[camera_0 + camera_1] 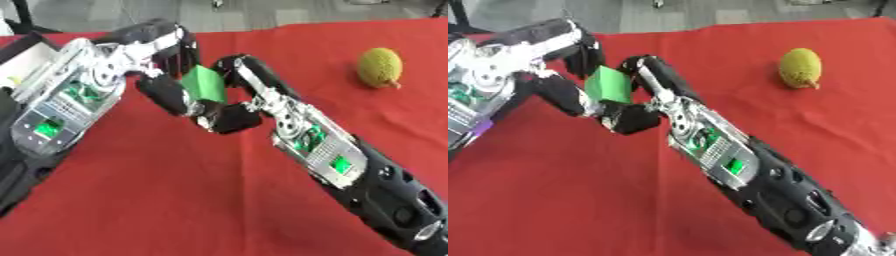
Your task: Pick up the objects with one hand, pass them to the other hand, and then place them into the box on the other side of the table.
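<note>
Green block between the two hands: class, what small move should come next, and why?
Probably the right hand should release the green block so the left hand alone carries it. Both hands curl round it above the red cloth, and the box lies at the left edge.

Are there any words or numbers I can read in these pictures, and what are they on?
No readable text anywhere.
Green block held between the left hand and right hand: plain, no writing.
Green lit panels on the forearms: only blurred shapes, too unclear to read.
Yellow-green bumpy fruit, red tablecloth and box: no labels visible.
</note>
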Controlling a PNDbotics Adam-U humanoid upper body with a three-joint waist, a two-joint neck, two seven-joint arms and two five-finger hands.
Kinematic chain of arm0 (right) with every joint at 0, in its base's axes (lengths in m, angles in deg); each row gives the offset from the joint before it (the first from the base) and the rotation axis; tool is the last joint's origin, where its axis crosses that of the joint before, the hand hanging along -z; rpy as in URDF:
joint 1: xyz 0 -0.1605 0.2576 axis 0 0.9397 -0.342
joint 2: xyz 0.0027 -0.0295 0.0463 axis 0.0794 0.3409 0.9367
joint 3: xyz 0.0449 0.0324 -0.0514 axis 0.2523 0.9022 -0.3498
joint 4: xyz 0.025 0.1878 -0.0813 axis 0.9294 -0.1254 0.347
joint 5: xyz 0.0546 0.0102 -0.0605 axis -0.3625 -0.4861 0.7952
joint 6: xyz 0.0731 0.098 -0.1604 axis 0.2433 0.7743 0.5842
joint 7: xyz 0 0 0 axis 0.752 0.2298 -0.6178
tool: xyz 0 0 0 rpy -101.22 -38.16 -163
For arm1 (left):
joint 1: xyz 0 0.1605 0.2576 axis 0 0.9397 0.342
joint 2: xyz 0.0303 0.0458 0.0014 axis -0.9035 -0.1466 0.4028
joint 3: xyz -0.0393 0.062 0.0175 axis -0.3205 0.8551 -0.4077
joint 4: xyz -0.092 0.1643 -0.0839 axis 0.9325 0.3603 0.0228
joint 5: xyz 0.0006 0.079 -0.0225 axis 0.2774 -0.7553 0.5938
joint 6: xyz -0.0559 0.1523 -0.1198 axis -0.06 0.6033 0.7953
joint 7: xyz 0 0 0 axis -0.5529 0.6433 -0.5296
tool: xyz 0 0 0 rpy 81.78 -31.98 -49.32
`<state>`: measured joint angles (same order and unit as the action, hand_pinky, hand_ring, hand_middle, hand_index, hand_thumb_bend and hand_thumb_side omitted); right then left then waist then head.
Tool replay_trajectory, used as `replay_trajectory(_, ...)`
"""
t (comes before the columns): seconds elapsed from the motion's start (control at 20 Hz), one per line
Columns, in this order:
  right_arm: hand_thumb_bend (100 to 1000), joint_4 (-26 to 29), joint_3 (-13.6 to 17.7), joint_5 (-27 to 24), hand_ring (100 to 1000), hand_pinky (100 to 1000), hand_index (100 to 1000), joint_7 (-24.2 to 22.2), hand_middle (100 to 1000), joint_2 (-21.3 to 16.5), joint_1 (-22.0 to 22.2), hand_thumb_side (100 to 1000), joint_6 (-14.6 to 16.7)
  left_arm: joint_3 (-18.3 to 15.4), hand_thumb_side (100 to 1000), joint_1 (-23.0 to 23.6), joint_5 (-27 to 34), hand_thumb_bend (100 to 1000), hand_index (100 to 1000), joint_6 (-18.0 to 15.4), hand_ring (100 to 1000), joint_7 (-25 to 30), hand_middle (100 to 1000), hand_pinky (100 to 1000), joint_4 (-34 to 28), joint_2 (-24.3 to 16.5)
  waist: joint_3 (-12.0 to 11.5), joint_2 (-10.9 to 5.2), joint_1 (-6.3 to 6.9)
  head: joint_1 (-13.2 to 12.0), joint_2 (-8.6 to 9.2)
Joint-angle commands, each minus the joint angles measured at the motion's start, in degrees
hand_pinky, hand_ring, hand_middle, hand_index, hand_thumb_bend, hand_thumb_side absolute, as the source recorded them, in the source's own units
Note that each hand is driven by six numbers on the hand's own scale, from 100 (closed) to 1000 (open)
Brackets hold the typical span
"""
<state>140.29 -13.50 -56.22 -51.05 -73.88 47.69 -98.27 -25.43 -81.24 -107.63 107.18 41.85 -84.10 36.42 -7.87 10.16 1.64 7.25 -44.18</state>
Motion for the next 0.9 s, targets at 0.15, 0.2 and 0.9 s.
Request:
replay_trajectory(0.15, 437, 1.4, -1.1, -0.4, 667, 777, 607, -1.0, 605, 0.1, -0.7, 108, 0.4, -0.9, 100, -1.0, 0.9, 297, 396, 0.8, 493, -1.2, 425, 583, 0.3, -0.2, 0.1, -2.04, 0.64, 0.0, 0.06)
replay_trajectory(0.2, 461, 1.4, -1.1, -0.3, 670, 777, 612, -1.2, 608, 0.0, -0.8, 113, 0.4, -0.9, 100, -1.0, 1.0, 307, 389, 0.9, 491, -1.3, 422, 580, 0.4, -0.2, 0.1, -2.05, 0.63, 0.0, 0.06)
replay_trajectory(0.9, 819, 1.8, -0.8, 7.0, 865, 853, 865, -5.1, 839, -0.4, -0.8, 289, 3.4, -0.8, 100, -1.0, -2.4, 363, 400, 1.1, 477, 3.2, 399, 557, 0.1, -0.4, 0.2, -2.18, 0.62, 0.0, 0.06)
